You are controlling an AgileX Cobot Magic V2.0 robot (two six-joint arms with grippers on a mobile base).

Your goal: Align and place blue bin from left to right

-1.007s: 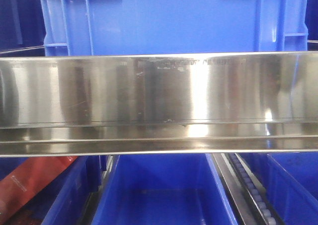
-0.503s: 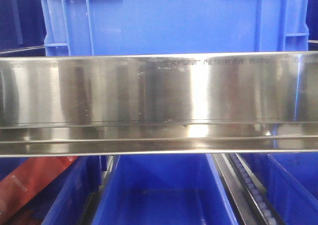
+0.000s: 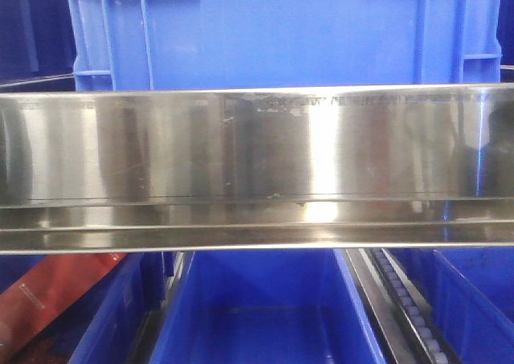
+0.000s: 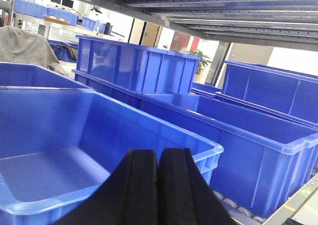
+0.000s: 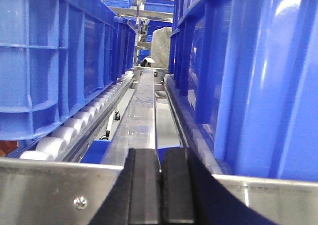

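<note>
Sitting on the upper shelf behind its steel front rail [image 3: 257,155], the bin [image 3: 281,34] spans nearly the full width. Both grippers, left [image 4: 158,185] and right [image 5: 160,190], have fingers pressed together, holding nothing. Approach seems underway; next comes opening to grip its wall.

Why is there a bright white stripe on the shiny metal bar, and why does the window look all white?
Front view: the steel rail mirrors the lights, giving a white glare stripe and smeary reflections under the blue bin. Left wrist view: the daylight opening at right is washed out white, and the dark fingers up close look soft. Right wrist view: the far end of the roller lane is hazy.
</note>
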